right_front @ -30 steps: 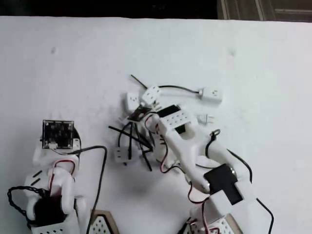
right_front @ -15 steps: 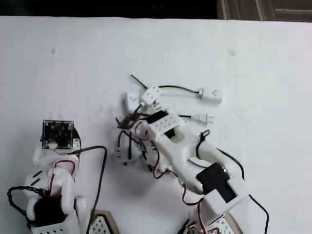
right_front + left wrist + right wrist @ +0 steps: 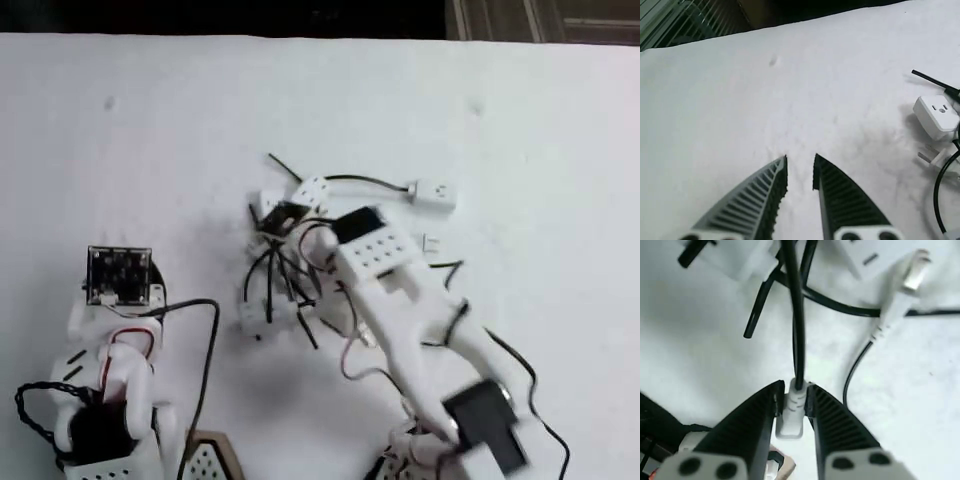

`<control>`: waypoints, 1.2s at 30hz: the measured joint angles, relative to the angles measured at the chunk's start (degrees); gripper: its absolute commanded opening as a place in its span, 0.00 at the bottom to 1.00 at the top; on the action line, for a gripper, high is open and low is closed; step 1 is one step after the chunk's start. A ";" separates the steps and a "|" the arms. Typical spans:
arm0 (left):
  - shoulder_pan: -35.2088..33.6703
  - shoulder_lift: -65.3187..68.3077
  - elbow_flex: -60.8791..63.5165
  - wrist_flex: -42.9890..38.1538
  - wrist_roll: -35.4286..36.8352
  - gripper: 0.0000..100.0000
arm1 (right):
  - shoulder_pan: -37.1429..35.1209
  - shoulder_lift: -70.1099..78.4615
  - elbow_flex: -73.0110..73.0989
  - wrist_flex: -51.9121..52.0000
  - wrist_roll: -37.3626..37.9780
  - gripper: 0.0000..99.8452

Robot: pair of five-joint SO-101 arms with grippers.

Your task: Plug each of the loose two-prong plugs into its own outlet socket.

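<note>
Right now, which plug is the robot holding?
The white plug pinched in the right gripper, its black cord running away from it. The other plug lies loose on the table, prongs bare.

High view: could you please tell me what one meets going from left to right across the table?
Left arm → tangle of black cords, where the right gripper holds a plug → lone outlet socket.

- Nothing legible on the outlet socket (image 3: 936, 110) (bare slots on its face).
- Nothing legible on the white plug (image 3: 790, 415), the black cord (image 3: 798, 315) or the table (image 3: 150, 110).
</note>
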 measured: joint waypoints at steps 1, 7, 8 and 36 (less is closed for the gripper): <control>0.00 0.00 0.00 0.00 0.00 0.11 | 0.18 -2.55 0.00 1.05 0.00 0.02; 0.00 0.00 0.00 0.00 0.09 0.11 | 0.35 -16.62 0.00 4.31 0.09 0.02; 0.00 0.00 0.00 0.00 0.18 0.11 | 0.35 -17.93 0.00 4.31 0.09 0.02; 0.00 0.09 0.70 -0.09 0.35 0.11 | 14.33 -20.66 15.30 -7.91 4.84 0.02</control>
